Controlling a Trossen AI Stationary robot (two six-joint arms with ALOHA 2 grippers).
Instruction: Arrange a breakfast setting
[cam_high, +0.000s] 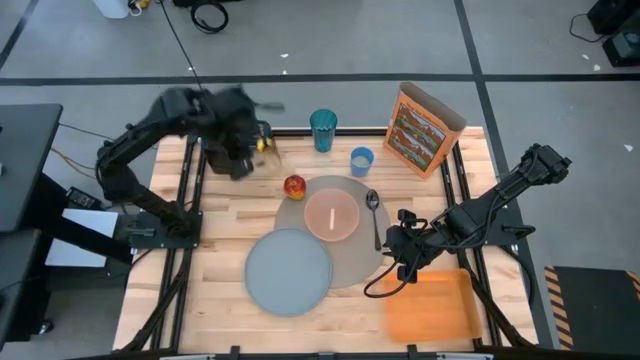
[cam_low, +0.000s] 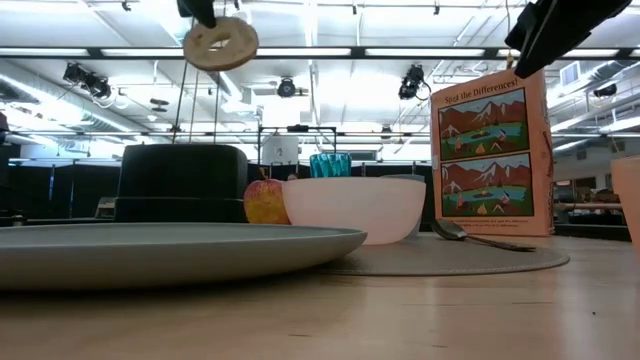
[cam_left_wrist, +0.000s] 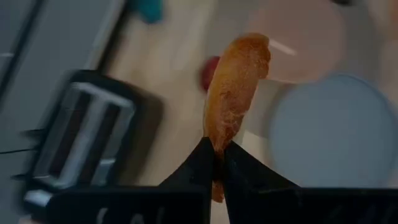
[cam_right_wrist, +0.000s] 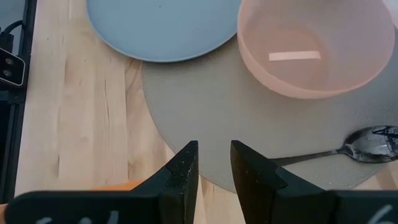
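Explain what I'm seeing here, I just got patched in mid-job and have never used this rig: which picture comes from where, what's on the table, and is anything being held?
Two dark robot arms work at a wooden table. One picture looks straight down, one looks level across the tabletop, and one comes from each arm's wrist.

The left end effector is shut on a toast ring, lifted high above the black toaster. The right end effector holds nothing; it hovers over the edge of the round tan mat, next to the orange tray.

On the mat sit a pink bowl and a spoon; a grey-blue plate overlaps its edge. An apple, a small light-blue cup, a teal cup and a cereal box stand nearby.
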